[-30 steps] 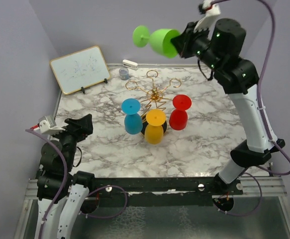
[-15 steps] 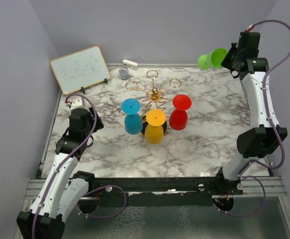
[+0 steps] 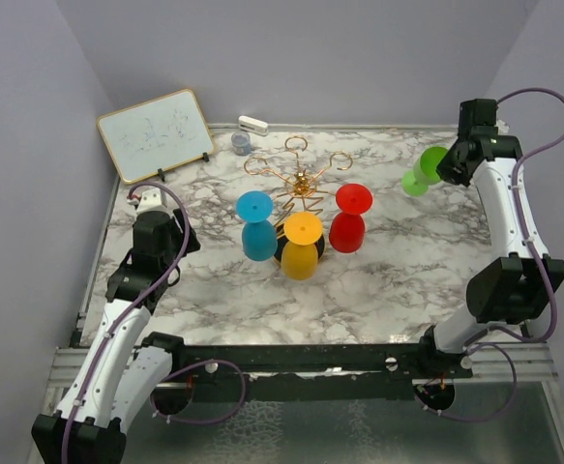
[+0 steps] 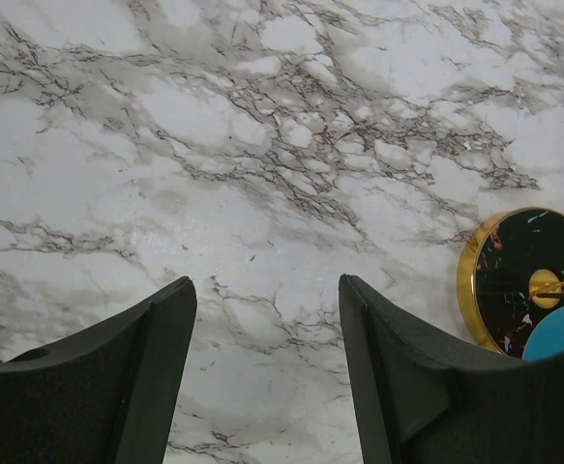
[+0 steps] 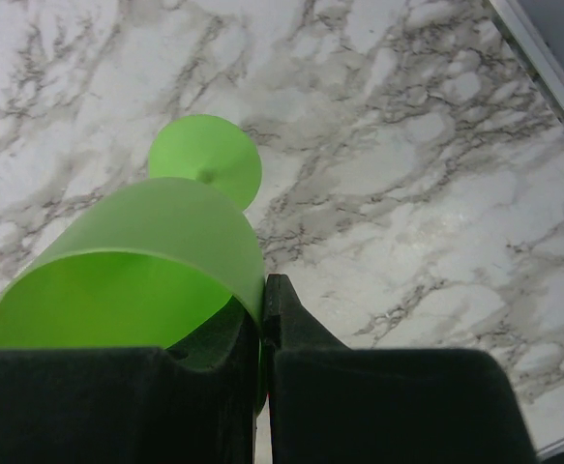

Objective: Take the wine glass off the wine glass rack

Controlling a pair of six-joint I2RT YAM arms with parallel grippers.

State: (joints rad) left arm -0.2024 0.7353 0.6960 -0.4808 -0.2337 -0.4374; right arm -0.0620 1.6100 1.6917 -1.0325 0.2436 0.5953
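– One glass is off the rack, we take it? Confirm its position.

– Confirmed. The green wine glass (image 3: 419, 174) is clear of the wine glass rack (image 3: 301, 182). It is held in the air over the far right part of the bench (image 3: 398, 280), well apart from the rack. It lies tilted, with its foot pointing away from the right arm (image 3: 514, 222) and down toward the marble.

– How is it gripped?

– The right jaws are pressed together on the rim, one finger inside the bowl and one outside. The right wrist view shows this plainly.

– And the left side?

– The left jaws are spread with nothing between them. Below them we see bare marble, and the rack's black base (image 4: 514, 275) sits at the edge of that view.

– What is done, and what is left?

– We judge the removal itself complete for the green glass. It is not yet set down, so what is left is to place it on the bench and release it. A blue glass (image 3: 255, 224), a yellow glass (image 3: 302, 244) and a red glass (image 3: 349, 217) hang foot-up at the rack's near arms. We cannot tell whether the task covers them.
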